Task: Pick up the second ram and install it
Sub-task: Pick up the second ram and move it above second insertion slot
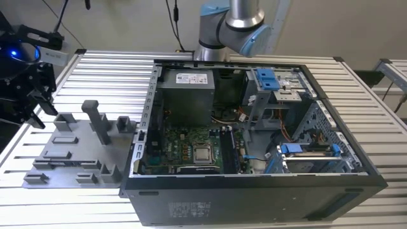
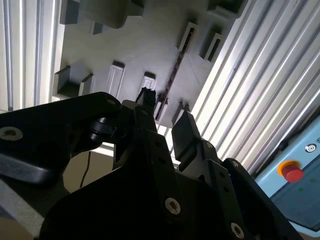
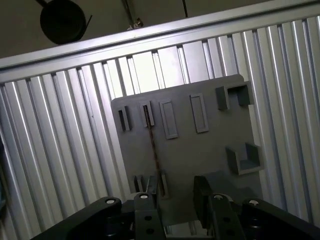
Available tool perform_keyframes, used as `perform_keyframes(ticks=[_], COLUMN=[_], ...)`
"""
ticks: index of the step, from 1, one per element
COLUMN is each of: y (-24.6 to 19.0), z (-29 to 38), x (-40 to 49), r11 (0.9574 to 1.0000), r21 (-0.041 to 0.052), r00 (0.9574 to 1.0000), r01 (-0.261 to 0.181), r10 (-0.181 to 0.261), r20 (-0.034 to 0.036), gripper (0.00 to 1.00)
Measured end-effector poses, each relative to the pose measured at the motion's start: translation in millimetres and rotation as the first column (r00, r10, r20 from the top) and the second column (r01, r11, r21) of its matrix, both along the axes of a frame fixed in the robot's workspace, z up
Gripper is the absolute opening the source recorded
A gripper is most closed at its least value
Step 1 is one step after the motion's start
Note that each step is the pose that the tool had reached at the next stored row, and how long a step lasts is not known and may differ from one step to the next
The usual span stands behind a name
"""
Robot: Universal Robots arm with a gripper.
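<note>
1. a white label (image 1: 191, 78) is sitting on the power supply (image 1: 184, 102) inside the computer case (image 1: 254, 200); its print is reading as nothing legible.
2. a block of pale print (image 1: 188, 208) is showing on the case's near outer wall, too fine to read.
3. a small white tag (image 1: 56, 57) is sitting on dark equipment at the exterior view's left, unreadable.
4. in the second wrist view, a round symbol (image 2: 310, 148) is showing on a light-blue box (image 2: 305, 200) near a red button (image 2: 292, 172); no words are showing.

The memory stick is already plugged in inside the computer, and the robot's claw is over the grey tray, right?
Not quite. The second ram is not inside the computer case. The first wrist view shows it standing on edge in the slots of the grey holder tray. The end effector is over that tray, as you said, with its jaws apart.
</note>
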State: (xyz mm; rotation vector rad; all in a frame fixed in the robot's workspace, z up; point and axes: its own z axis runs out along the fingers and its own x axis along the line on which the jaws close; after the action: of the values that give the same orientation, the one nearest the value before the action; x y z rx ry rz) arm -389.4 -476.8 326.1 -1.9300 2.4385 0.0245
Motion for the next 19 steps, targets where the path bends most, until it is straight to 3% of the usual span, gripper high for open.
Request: perform_keyframes(ticks=[19], y=[0.0], z=[-7.2], x=[0.0], r11=[1.0], r21=[-0.0003], r00=[1.0], r01=[0.0], r10=[0.0], r20=[0.0001], gripper=[0.42])
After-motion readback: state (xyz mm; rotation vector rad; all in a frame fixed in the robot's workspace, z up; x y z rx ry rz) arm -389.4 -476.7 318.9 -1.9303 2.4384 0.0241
